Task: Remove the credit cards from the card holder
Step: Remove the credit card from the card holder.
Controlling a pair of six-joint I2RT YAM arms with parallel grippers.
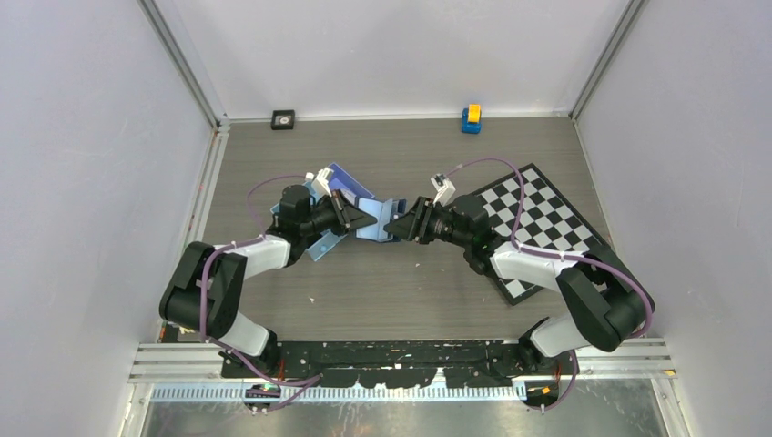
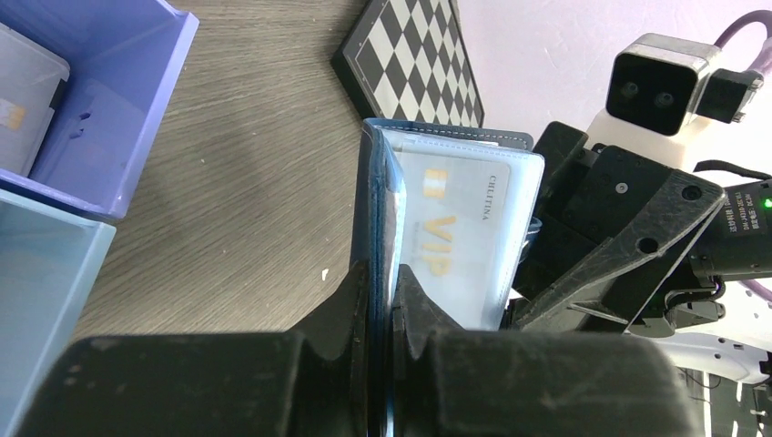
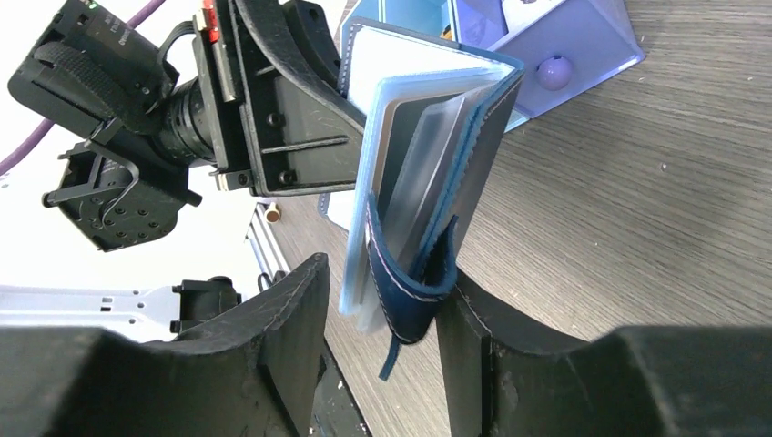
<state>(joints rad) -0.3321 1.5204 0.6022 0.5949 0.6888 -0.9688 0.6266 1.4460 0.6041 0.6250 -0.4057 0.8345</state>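
The card holder (image 1: 373,218) hangs in the air between the two arms, spread like a book with its clear sleeves fanned. My left gripper (image 2: 382,302) is shut on its navy cover (image 2: 377,200). A pale credit card (image 2: 455,218) with gold "VIP" lettering sits in the sleeve facing the left wrist camera. My right gripper (image 3: 380,282) is open around the holder's other end (image 3: 428,137). The navy flap rests against one finger (image 3: 460,319), and the other finger stands apart from the sleeves. From above, the left gripper (image 1: 350,215) and right gripper (image 1: 401,223) face each other.
A light-blue and purple compartment tray (image 2: 109,127) lies just behind the left gripper; a pale card with a gold chip (image 2: 23,109) lies in one compartment. A checkerboard (image 1: 546,228) lies under the right arm. A blue-and-yellow toy (image 1: 471,118) and a small black square (image 1: 283,118) sit by the back wall.
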